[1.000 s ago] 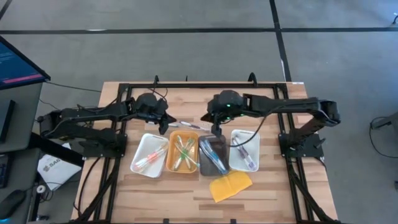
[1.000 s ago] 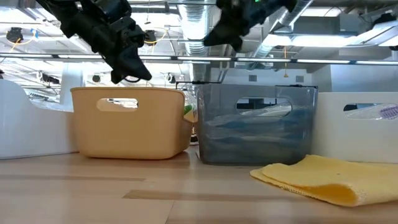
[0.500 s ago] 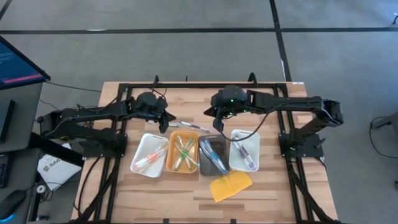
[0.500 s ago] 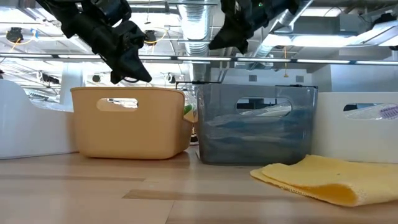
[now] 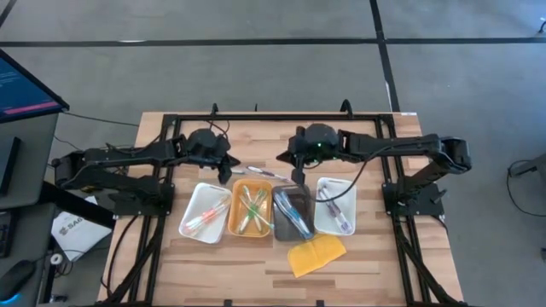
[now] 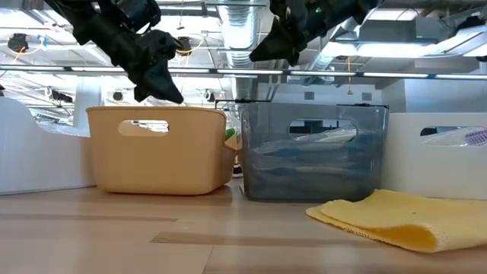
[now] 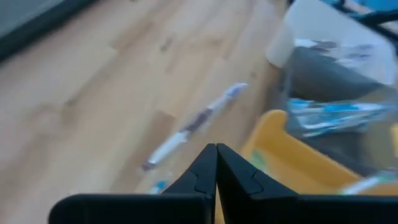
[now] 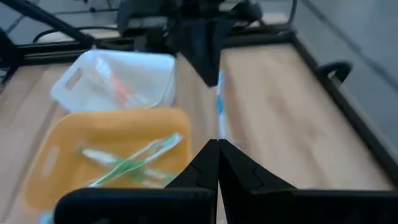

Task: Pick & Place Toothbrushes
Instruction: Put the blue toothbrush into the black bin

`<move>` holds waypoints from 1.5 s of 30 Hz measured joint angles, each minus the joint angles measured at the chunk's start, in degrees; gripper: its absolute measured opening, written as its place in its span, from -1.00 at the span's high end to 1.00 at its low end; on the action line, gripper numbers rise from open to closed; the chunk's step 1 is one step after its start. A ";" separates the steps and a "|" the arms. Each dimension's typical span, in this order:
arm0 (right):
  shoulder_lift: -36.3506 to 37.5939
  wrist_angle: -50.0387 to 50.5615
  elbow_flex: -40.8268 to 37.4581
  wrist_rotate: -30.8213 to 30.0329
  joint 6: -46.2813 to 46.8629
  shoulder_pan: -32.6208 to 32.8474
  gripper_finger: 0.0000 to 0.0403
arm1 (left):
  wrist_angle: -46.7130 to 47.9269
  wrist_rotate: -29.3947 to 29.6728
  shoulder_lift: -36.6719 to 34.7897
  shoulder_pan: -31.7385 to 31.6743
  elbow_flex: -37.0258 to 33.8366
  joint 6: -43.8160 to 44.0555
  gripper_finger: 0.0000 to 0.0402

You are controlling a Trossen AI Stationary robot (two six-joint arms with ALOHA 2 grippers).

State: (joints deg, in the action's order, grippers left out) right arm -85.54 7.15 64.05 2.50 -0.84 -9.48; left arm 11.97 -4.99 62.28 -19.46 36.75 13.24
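Two loose toothbrushes lie flat on the wooden table behind the trays: a white and purple one point(image 5: 260, 173) point(image 7: 193, 124) and a blue and white one point(image 8: 219, 102). More toothbrushes lie in the four trays: white point(image 5: 205, 211), orange point(image 5: 252, 209), grey point(image 5: 293, 213) and white point(image 5: 335, 205). My left gripper point(image 5: 227, 176) point(image 7: 216, 149) hangs shut above the table, left of the loose toothbrushes. My right gripper point(image 5: 299, 176) point(image 8: 217, 146) hangs shut above them from the right, over the grey tray's far edge. Neither holds anything.
A yellow pad point(image 5: 316, 254) point(image 6: 388, 217) lies near the front edge, before the grey tray. The trays stand side by side in a row across the table's middle. Bare wood lies behind the trays, inside the black frame point(image 5: 281, 115).
My right gripper has tipped a little, its tips swinging slightly toward the table's left, and stays shut above the table. The toothbrushes and trays have not moved.
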 joint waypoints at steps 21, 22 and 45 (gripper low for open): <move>-0.07 12.90 7.51 11.92 8.64 -18.20 1.00 | 6.83 -5.79 0.04 -9.21 2.42 -0.33 0.99; -0.07 15.23 8.70 12.52 9.58 -17.96 1.00 | 9.26 -5.47 0.07 -9.20 3.65 -1.46 0.99; -1.91 25.71 19.47 16.09 15.82 -18.27 0.74 | 25.21 2.45 12.38 -9.29 11.02 -16.66 0.68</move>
State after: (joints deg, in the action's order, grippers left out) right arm -87.44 32.86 83.53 18.59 14.97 -27.75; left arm 37.18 -2.55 74.66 -28.75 47.78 -3.42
